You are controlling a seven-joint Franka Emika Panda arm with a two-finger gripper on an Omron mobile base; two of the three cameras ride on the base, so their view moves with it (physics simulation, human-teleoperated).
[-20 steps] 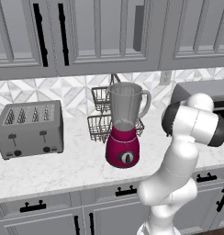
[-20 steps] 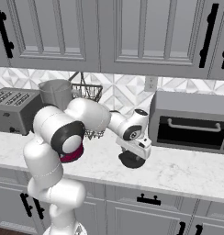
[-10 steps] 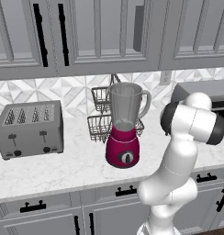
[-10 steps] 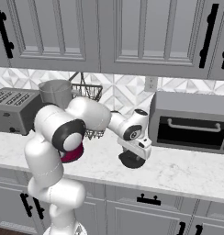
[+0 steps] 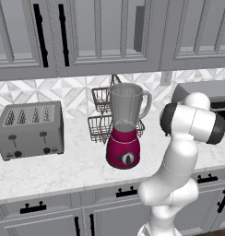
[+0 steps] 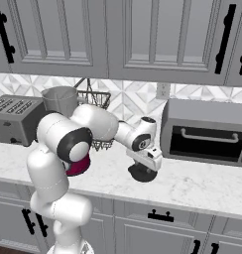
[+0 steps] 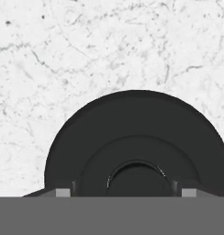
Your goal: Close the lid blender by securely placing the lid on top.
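Note:
The blender [image 5: 126,129] stands on the counter with its magenta base, black dial and clear handled jar; the jar's top is uncovered. Its jar [image 6: 60,99] also rises behind my arm. The lid [image 6: 143,173], a black round disc with a raised middle knob, lies flat on the marble to the blender's right. My gripper [image 6: 146,165] points straight down onto it. In the hand view the lid [image 7: 137,133] sits right below, and my gripper [image 7: 126,193] is open, with its fingertips [image 7: 63,192] on either side of the knob and small gaps showing.
A grey four-slot toaster [image 5: 29,129] stands at the left. A black wire basket [image 5: 101,115] sits behind the blender. A dark oven box [image 6: 207,131] stands on the counter just right of the lid. Wall cabinets hang overhead.
The jaws are still wide open around the lid's knob. The hand has sunk slightly toward the lid. The blender and lid have not moved.

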